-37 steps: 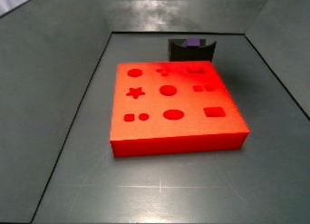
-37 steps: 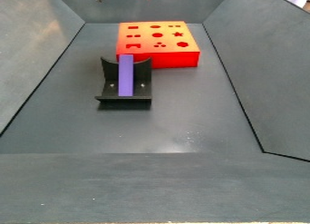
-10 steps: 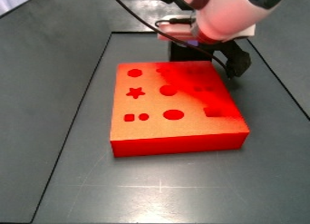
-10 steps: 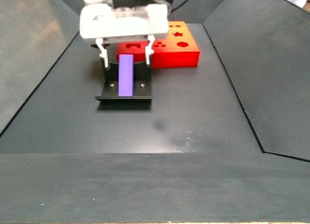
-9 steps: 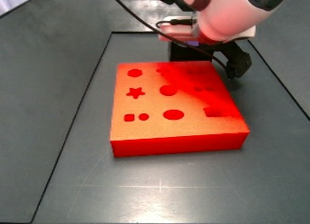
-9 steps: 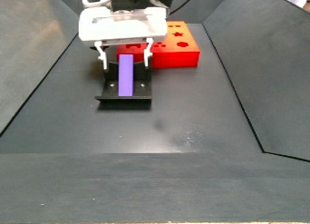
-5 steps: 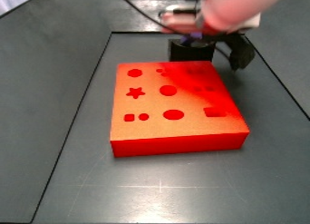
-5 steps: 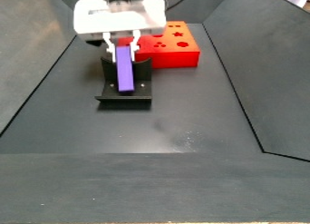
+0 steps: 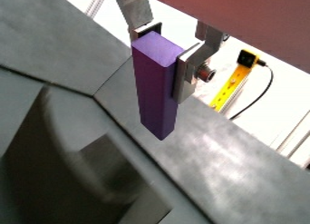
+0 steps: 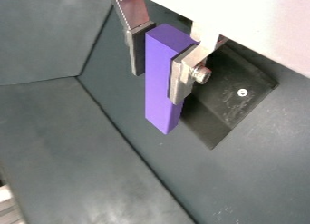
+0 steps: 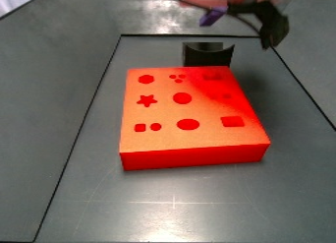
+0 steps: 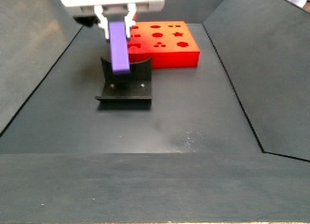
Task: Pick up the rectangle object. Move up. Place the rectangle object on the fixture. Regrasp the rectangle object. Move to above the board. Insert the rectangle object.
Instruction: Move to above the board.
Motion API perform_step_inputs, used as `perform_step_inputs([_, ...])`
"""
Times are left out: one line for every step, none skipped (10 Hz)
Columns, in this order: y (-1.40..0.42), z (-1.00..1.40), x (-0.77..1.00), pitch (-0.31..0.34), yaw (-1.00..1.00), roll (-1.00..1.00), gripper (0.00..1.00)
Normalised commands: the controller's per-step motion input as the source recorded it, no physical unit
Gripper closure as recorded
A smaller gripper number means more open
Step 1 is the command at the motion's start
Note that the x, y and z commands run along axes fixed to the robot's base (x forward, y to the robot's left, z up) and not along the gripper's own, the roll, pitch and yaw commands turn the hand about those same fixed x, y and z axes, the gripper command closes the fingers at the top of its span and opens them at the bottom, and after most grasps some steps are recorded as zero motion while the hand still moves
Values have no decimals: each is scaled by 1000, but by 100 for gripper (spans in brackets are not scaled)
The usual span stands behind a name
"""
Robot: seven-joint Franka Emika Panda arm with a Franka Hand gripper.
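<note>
My gripper (image 12: 116, 16) is shut on the lilac-purple rectangle object (image 12: 119, 44) and holds it at a slant in the air above the fixture (image 12: 126, 86). Both wrist views show the block (image 9: 159, 81) (image 10: 166, 78) clamped between the silver fingers by its upper end, the rest hanging free below. The dark fixture shows behind the block in a wrist view (image 10: 237, 105) and stands empty at the far edge of the red board in a side view (image 11: 207, 53). The red board (image 11: 188, 114) (image 12: 166, 43) lies flat with its dark cutouts showing. In a side view the arm (image 11: 243, 6) is a blur at the top edge.
Grey sloping walls (image 12: 36, 73) enclose the dark floor (image 12: 169, 128). A yellow tape and cables (image 9: 237, 73) lie beyond the wall in a wrist view.
The gripper has closed on the rectangle object and lifted it up out of the fixture. The fixture now stands empty.
</note>
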Motion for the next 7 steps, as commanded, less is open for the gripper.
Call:
perform_step_inputs([72, 1000, 3, -33, 24, -40, 100])
perform_step_inputs([67, 1000, -2, -25, 10, -37, 100])
perform_step_inputs([60, 1000, -9, -10, -6, -37, 100])
perform_step_inputs([52, 1000, -17, 1, -14, -40, 100])
perform_step_inputs([46, 1000, -27, 13, -18, -45, 100])
perform_step_inputs([42, 1000, -34, 22, -16, -48, 100])
perform_step_inputs([29, 900, -40, 38, -14, -54, 100])
